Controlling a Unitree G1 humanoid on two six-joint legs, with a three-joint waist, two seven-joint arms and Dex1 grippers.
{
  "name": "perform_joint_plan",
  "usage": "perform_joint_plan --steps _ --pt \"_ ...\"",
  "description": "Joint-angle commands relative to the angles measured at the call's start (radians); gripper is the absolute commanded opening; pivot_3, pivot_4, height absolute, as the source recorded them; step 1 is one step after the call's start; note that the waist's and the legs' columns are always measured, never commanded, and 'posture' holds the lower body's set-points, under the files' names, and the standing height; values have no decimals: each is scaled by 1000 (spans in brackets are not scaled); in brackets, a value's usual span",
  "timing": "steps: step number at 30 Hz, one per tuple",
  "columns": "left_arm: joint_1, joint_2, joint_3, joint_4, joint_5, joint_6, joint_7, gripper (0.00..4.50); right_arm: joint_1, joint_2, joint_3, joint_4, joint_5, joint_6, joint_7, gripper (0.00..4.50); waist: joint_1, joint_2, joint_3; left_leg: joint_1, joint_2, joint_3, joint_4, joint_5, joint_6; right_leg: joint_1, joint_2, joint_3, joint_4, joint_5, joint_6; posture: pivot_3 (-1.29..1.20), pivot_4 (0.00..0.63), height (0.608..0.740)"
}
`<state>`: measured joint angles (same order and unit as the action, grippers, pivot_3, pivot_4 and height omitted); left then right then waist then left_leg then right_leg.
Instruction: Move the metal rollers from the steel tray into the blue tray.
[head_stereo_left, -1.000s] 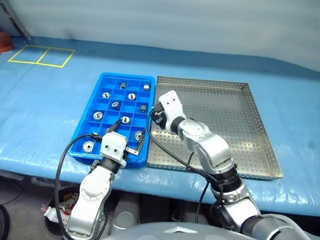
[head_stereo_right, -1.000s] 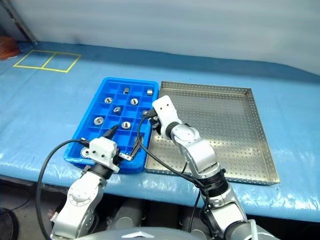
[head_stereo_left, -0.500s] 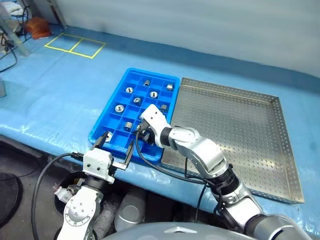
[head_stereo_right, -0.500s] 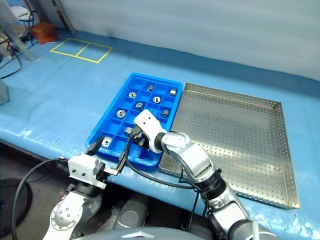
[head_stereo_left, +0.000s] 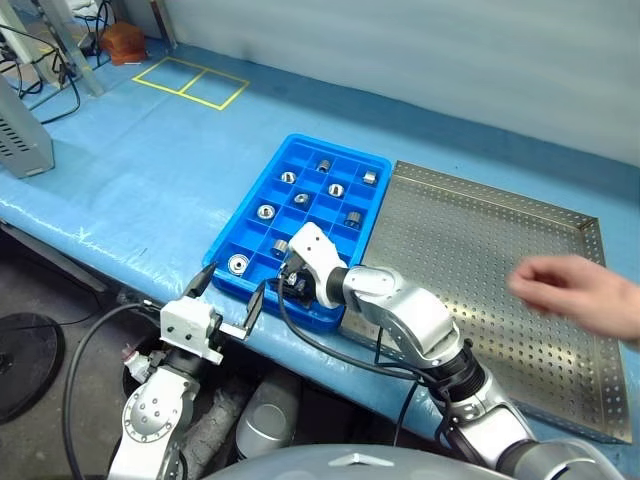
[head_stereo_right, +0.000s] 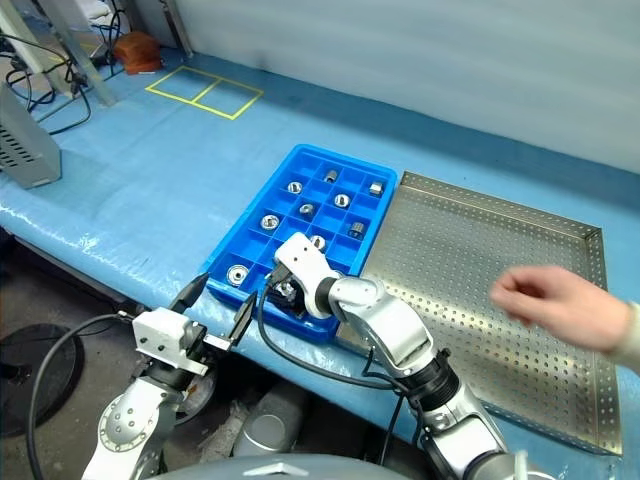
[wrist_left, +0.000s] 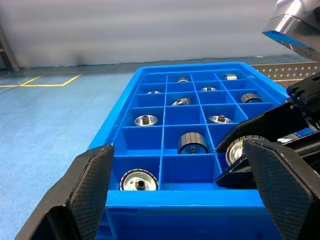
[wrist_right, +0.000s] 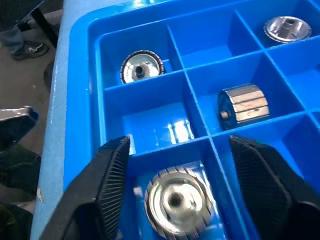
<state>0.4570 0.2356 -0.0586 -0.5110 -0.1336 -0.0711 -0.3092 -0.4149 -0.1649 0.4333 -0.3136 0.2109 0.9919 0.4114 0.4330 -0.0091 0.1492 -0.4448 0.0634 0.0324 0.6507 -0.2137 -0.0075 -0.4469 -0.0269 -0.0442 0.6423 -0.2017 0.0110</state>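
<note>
- Right hand (wrist_right: 172, 200): fingers parted over a near-row compartment of the blue tray (head_stereo_left: 236, 228), a metal roller (wrist_right: 175, 201) lying loose between them, ungripped.
- Left hand (head_stereo_left: 228, 300): fingers spread wide, empty, lower left of frame, off the surface (head_stereo_left: 130, 190) edge.
- Steel tray (head_stereo_left: 470, 250): right of blue tray, touching; a person's hand (head_stereo_left: 565, 290) above it.
- Other rollers (head_stereo_left: 266, 211): in separate compartments.

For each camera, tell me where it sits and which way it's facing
Head eyes: look forward and down over both arms at the blue tray and steel tray; a person's hand reaches in.
Left wrist: level along the open left gripper, into the tray.
Right wrist: down between the open right gripper fingers at a roller.
Shared: the blue tray.
</note>
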Motion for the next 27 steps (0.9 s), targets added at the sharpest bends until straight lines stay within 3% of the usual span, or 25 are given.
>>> perform_joint_plan --steps 1,27 --pt "-7 1 5 0 -15 -35 -17 4500 6 9 -16 -35 13 5 -5 4086 -1 0 0 0 0 0 0 0 0 0 0 0 0 0 0 503 150 740" --pt "-51 5 13 71 -30 -81 -72 4500 5 7 -22 -41 11 1 -6 4086 -6 0 0 0 1 0 0 2 3 1 0 -1 0 0 -1 482 150 740"
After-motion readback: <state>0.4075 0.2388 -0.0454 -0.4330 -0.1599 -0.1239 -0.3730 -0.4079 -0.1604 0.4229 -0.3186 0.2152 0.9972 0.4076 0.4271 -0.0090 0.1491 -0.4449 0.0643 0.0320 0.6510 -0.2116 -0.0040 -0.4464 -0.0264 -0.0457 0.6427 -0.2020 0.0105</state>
